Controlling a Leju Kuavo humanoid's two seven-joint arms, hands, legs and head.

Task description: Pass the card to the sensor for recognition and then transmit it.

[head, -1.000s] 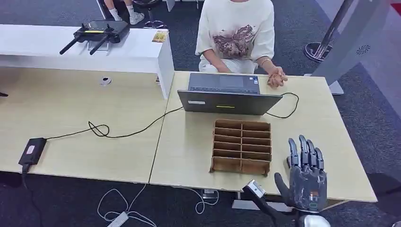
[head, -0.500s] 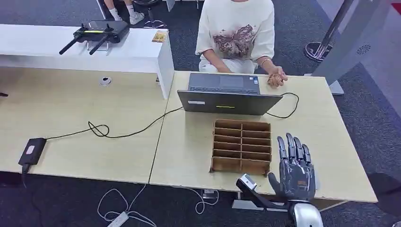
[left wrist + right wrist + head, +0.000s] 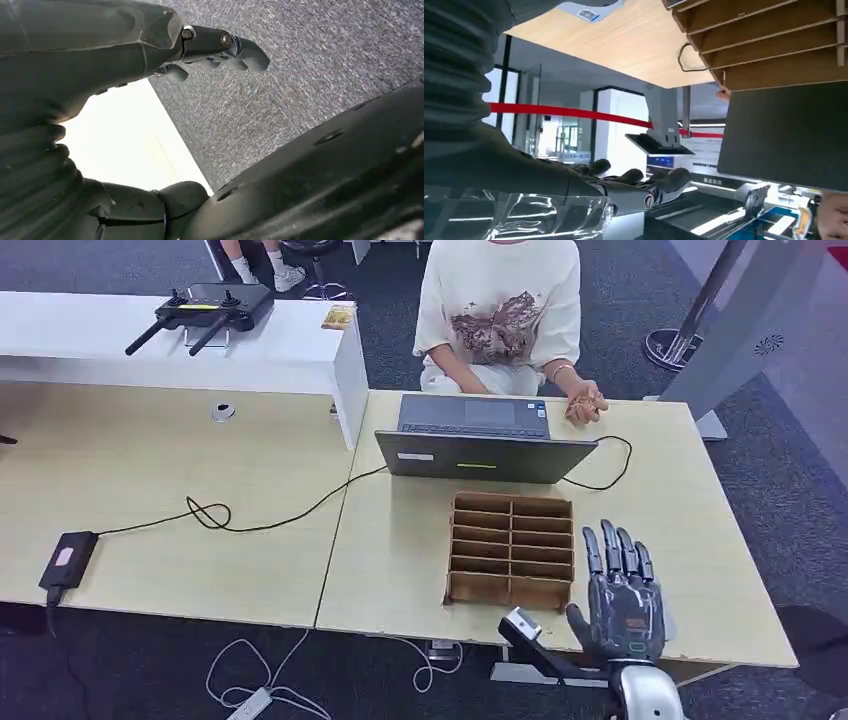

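your right hand (image 3: 622, 595) is over the table (image 3: 690, 500), just beside the right side of the brown divided box (image 3: 512, 550), with fingers straight and apart, holding nothing. your left hand (image 3: 150, 55) hangs above the carpet, fingers straight, nothing in it. i cannot find the card. the laptop (image 3: 485, 440) stands behind the box, and a person (image 3: 500, 310) sits there.

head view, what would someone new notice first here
Likely the right hand, open with fingers straight, raised over the near edge of the table just right of the brown slotted box. Next, the laptop behind the box, with a person seated at the far side, one hand resting by it.
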